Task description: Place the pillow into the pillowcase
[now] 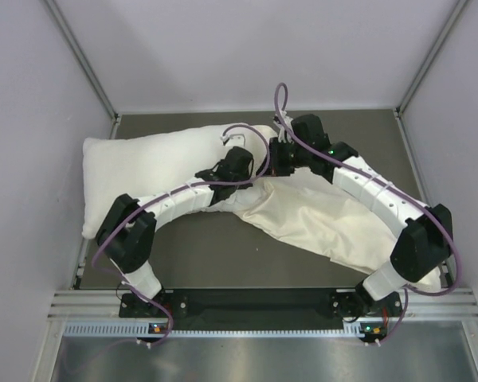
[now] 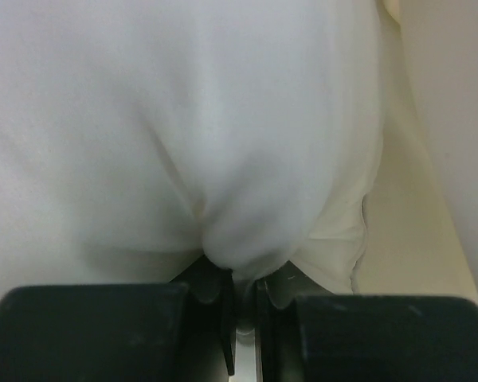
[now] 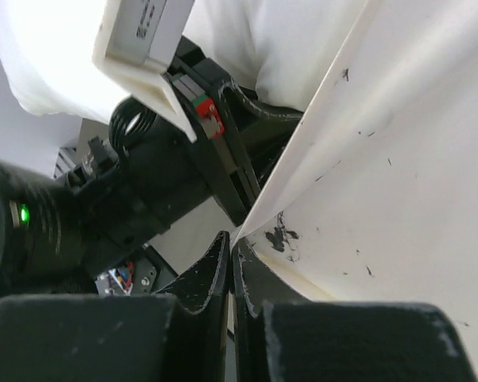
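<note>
Dark table (image 1: 223, 255), pale walls (image 1: 239, 48) — aluminium rail (image 1: 88, 304)

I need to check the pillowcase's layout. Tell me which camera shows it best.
Top external: nearly all of the pillowcase lies spread from centre to the near right. Right wrist shows only its edge pinched in the right gripper; left wrist shows a cream strip beside the pillow.

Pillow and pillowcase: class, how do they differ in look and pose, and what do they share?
The pillow is plump and bright white; the pillowcase is limp, wrinkled and creamier. The pillow lies far left, the pillowcase spreads near right. Both are pinched: pillow by the left claw, pillowcase by the right claw.
</note>
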`<act>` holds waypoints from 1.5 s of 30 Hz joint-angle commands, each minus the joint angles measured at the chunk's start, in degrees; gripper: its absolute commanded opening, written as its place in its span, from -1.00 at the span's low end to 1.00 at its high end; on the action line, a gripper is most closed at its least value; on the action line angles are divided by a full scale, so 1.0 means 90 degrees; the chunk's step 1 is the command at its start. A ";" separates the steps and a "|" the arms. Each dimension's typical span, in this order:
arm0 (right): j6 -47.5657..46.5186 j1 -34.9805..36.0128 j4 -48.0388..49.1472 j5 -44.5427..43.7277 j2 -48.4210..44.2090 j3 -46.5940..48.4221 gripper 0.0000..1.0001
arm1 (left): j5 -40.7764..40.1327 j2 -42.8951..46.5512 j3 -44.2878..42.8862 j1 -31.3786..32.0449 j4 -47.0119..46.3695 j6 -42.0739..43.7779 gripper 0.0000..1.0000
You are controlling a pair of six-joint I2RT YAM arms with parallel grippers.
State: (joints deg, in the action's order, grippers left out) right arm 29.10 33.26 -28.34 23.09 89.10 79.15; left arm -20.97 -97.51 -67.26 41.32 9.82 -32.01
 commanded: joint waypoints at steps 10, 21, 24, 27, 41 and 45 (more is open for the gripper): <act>0.0448 -0.0023 0.0570 0.0891 -0.0876 -0.0406 -0.99 | 0.0894 -0.0122 -0.0592 -0.1046 -0.0564 -0.0535 -1.00; 0.0692 -0.0052 0.0941 0.1233 -0.0731 -0.0670 -0.80 | 0.1284 -0.0269 -0.1003 -0.1027 -0.0582 -0.0457 -1.00; 0.0760 -0.0120 0.1049 0.1223 -0.0448 -0.0368 -0.85 | 0.1499 -0.0054 -0.0633 -0.0871 -0.0846 -0.0613 -1.00; 0.0673 -0.0179 0.1030 0.1194 -0.0077 0.0022 -0.87 | 0.1597 0.0258 -0.0213 -0.0685 -0.0935 -0.0662 -1.00; -0.0616 0.0132 0.0941 -0.0905 -0.0954 -0.1235 0.19 | 0.0866 0.1938 0.0317 -0.0655 0.0830 -0.0145 0.01; -0.0782 0.0493 0.0922 -0.1227 -0.0935 -0.1314 0.29 | 0.0768 0.2221 0.0052 -0.0695 0.1953 0.0079 0.17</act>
State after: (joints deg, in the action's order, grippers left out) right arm 25.04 35.18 -22.28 15.81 82.50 67.46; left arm -11.46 -80.47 -63.92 35.62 18.57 -34.11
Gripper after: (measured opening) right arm 0.635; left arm 0.561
